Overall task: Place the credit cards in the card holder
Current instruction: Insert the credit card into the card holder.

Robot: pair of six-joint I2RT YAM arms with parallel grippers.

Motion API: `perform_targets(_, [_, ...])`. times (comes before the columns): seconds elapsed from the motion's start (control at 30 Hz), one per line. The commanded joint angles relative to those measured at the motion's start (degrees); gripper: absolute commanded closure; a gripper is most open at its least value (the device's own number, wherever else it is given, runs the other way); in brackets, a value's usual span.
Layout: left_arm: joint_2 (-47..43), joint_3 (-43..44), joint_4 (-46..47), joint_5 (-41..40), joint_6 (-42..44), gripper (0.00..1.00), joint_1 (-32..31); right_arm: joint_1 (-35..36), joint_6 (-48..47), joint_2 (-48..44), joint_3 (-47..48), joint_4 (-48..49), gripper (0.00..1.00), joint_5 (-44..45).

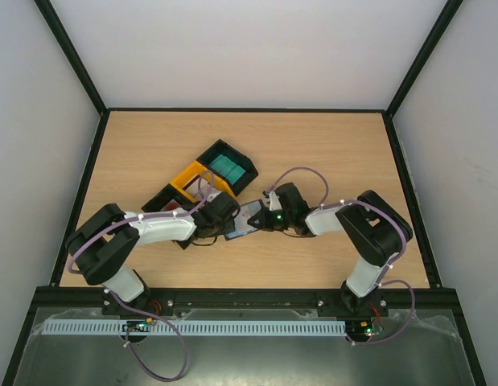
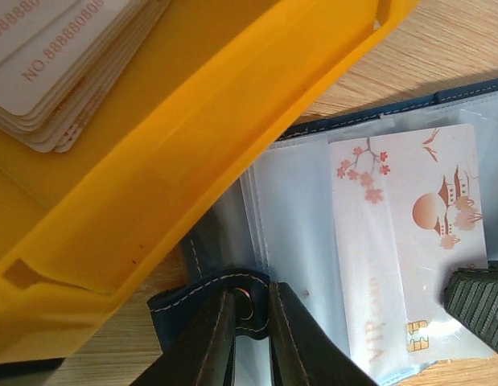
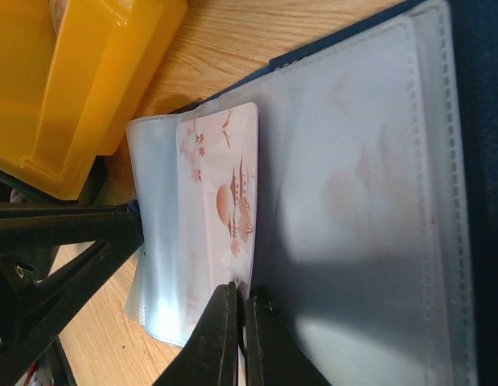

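Observation:
The card holder (image 1: 242, 223) lies open on the table between the two arms, navy outside with clear plastic sleeves (image 3: 361, 201) inside. My left gripper (image 2: 250, 299) is partly open around its clasp tab (image 2: 232, 281) at the near edge. A red-and-white credit card (image 2: 409, 233) sits partly in a sleeve. The right gripper (image 3: 242, 291) is shut on that card's edge (image 3: 228, 185). More credit cards (image 2: 55, 56) are stacked in the yellow tray (image 2: 192, 145).
The yellow tray (image 1: 191, 178) stands right behind the holder, its wall touching or overhanging the holder's left edge. A black tray (image 1: 227, 167) with teal contents sits behind it. The right gripper's finger (image 2: 478, 301) shows at the left wrist view's edge.

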Motion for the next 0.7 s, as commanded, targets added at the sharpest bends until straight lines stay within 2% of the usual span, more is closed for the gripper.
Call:
perform_targets(0.0, [1.6,-2.2,-3.3,-0.2,0.0,0.86,-0.2,1.9,-2.8,4.0,0.9,-8.1,0.98,-0.6])
perform_targets(0.3, [1.3,-2.6,-3.2,-0.3,0.0,0.86,-0.4,3.6,-3.8,5.6,2.8,-9.8,0.98,-0.4])
perform_targets(0.47, [1.0,-2.7,-3.7,-1.2,-0.3,0.87,-0.4,3.4,-6.4,4.0,2.2,-15.1,0.98,2.9])
perform_targets(0.67, [0.6,-2.8,-3.4,-1.8,1.3,0.87,-0.4,1.1,-9.1,1.8,2.0,-19.2,0.98,2.6])
